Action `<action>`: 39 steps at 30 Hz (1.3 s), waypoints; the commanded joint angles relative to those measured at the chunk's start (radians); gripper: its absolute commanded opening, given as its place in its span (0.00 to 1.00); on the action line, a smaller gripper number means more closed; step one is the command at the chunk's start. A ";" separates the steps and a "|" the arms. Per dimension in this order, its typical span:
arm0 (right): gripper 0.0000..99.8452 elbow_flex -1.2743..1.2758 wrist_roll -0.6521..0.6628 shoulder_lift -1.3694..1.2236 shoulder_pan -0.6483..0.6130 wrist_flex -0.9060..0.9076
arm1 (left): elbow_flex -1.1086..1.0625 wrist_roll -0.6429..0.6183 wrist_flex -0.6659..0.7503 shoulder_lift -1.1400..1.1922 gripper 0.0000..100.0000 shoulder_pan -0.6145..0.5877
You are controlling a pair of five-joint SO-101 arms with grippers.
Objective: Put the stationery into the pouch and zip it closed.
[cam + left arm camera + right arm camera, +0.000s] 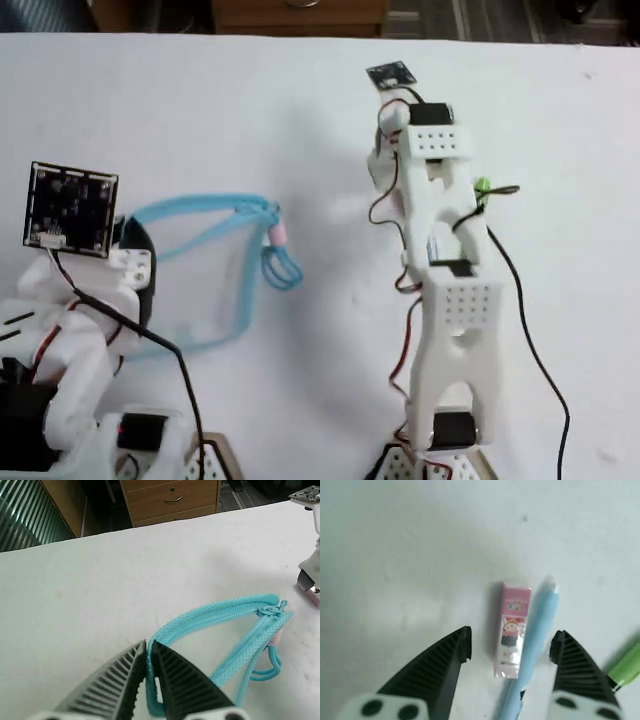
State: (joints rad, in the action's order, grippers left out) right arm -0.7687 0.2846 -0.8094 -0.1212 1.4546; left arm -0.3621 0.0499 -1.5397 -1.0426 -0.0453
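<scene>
Two robot arms are seen from above on a white table [250, 110]. At the lower left of the high view, the left jaws are pressed together on the blue zip edge of a clear pouch [200, 270]. The pouch lies flat, left of centre, with its zip parted and a blue pull loop [283, 267] at its right end. Right of centre, the right jaws are spread wide above a pink eraser [511, 630] and a light blue pen [534, 640], which lie side by side between them. A green pen [626, 667] lies near the blue pen.
</scene>
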 commanded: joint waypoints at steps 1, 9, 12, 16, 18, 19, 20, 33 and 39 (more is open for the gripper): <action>0.26 -0.180 -0.011 -0.071 -0.002 0.038 | -0.041 0.008 -0.026 0.004 0.02 -0.002; 0.26 -0.407 -0.011 -0.286 0.016 0.124 | -0.041 0.008 -0.026 0.004 0.02 -0.002; 0.25 -0.476 -0.011 -0.335 0.015 0.150 | -0.041 0.008 -0.026 0.004 0.02 -0.002; 0.12 -0.539 -0.006 -0.371 0.015 0.182 | -0.041 0.008 -0.028 0.004 0.02 -0.002; 0.02 -0.562 -0.008 -0.375 0.015 0.205 | -0.041 0.008 -0.028 0.004 0.02 -0.002; 0.01 -0.571 -0.009 -0.375 0.015 0.219 | -0.041 0.008 -0.028 0.004 0.02 -0.002; 0.04 -0.582 -0.009 -0.371 0.015 0.237 | -0.041 0.008 -0.028 0.004 0.02 -0.002; 0.02 -0.448 -0.009 -0.002 -0.007 0.320 | -0.041 0.008 -0.034 0.004 0.02 -0.002; 0.02 0.103 -0.011 0.458 -0.064 0.320 | -0.041 0.008 -0.032 0.004 0.02 -0.002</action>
State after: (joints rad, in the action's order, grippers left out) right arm -0.9099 0.2846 -0.6375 -0.1642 1.7476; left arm -0.3621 0.0499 -1.5397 -1.0426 -0.0453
